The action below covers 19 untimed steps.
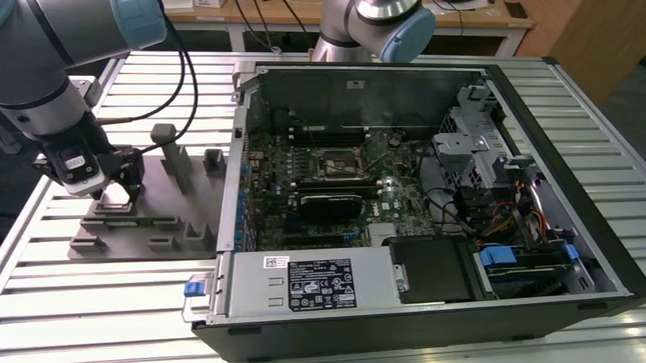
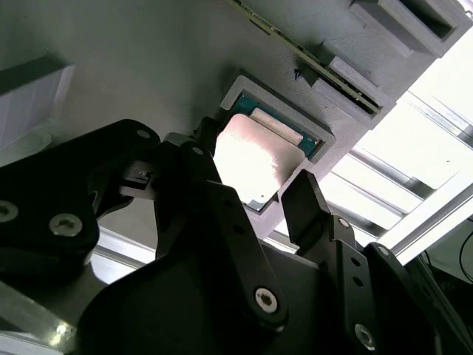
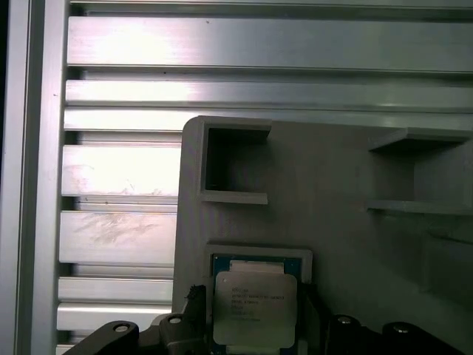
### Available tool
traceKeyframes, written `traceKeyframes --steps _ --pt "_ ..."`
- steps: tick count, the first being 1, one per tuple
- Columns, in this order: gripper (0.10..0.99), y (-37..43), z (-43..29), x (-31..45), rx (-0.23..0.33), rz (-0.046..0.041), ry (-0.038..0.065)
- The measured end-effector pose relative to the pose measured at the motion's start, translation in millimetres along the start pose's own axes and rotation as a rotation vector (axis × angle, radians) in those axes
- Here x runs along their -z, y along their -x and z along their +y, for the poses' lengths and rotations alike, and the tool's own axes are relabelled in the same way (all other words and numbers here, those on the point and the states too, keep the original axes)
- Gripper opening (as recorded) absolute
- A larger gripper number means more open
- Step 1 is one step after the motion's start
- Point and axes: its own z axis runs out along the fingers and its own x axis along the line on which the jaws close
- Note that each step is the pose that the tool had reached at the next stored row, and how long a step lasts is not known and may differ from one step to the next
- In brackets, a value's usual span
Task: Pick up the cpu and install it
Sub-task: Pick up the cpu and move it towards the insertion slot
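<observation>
The cpu lies flat in its tray pocket, mid-left in the exterior view. My gripper hangs right over it, fingers spread either side, holding nothing yet.

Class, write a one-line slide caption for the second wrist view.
Gripper straddling the cpu, which sits in its recess on the grey fixture tray.
</observation>
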Motion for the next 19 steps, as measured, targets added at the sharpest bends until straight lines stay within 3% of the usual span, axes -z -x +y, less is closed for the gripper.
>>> traceKeyframes --steps 4,5,6,15,16,17,19 --pt "0.608 0.0 0.0 0.0 0.0 0.0001 0.0" --pt "0.545 0.0 0.0 0.0 0.0 0.0002 0.0" --pt "0.537 0.0 0.0 0.0 0.0 0.0001 0.0" --pt "0.545 0.0 0.0 -0.5 0.0 -0.0003 0.0" --pt "0.608 0.0 0.0 -0.5 0.0 -0.0002 0.0" --pt "0.608 0.0 0.0 -0.4 0.0 -0.0002 0.0" --pt "0.608 -1.1 0.0 -0.6 0.0 -0.0053 0.001"
